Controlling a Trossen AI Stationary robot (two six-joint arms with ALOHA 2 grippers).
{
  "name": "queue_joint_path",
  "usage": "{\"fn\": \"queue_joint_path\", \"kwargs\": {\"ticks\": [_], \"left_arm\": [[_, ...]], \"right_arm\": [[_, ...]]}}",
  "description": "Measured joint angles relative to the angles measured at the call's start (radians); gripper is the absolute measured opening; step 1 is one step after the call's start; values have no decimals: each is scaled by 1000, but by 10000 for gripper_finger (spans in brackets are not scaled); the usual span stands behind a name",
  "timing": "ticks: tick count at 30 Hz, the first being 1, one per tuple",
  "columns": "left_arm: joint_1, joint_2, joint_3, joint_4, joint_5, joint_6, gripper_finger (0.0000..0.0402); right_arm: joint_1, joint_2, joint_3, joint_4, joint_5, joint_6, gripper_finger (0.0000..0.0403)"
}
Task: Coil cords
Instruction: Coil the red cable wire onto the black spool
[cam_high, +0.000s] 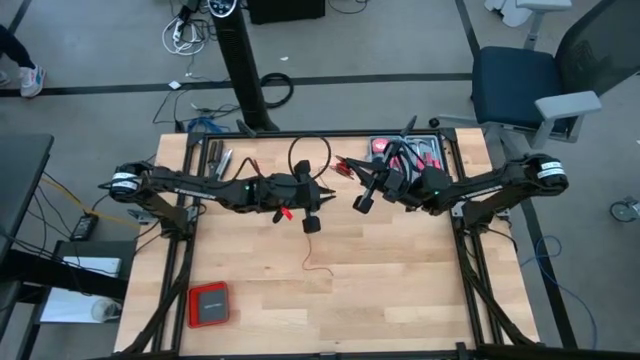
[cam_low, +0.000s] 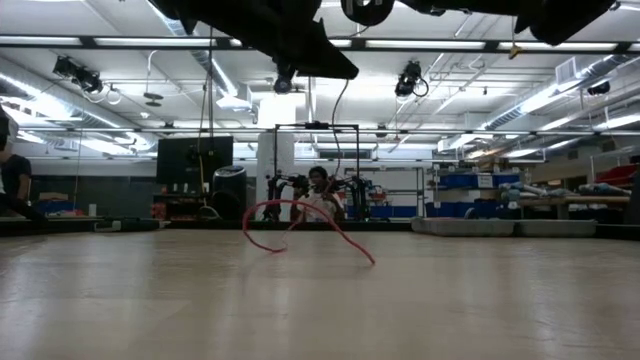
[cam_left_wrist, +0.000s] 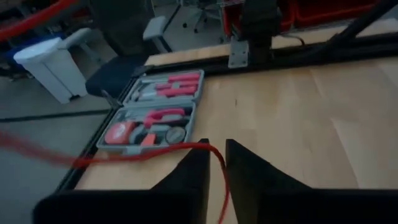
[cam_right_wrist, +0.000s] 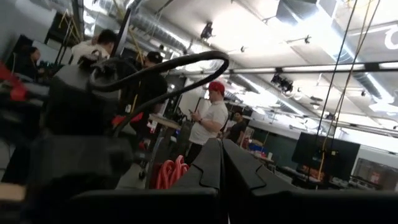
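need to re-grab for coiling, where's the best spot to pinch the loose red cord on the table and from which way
Probably the raised arch of the red cord, which stands clear of the wooden table in the low view. Come straight down from above with the fingers astride the strand. The flat tail hugs the wood and is too thin to pinch easily. The left gripper already has the cord between its fingers.

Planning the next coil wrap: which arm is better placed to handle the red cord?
Left. The left gripper has the red cord running between its fingertips. The right gripper is raised, aimed out at the room, its fingers together with the coiled cord between them.
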Motion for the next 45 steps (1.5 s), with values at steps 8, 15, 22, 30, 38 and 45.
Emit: {"fn": "queue_joint_path", "kwargs": {"ticks": [8, 15, 22, 30, 38, 45], "left_arm": [[1, -31, 1, 11, 0, 36, 4], [0, -50, 83, -234, -7, 50, 1], [-11, -50, 269, -522, -14, 43, 1], [-34, -50, 339, -532, 22, 31, 0], [-52, -50, 343, -411, 20, 110, 0], [-51, -48, 343, -338, 11, 192, 0]], "right_arm": [[24, -68, 0, -114, 14, 21, 1], [50, -79, 0, -259, 54, 29, 1], [57, -80, 0, -450, 152, -36, 1], [67, -70, 0, -492, 298, -184, 1], [8, -51, 0, -472, 327, -215, 0], [-50, -19, 1, -387, 325, -242, 0]]}}
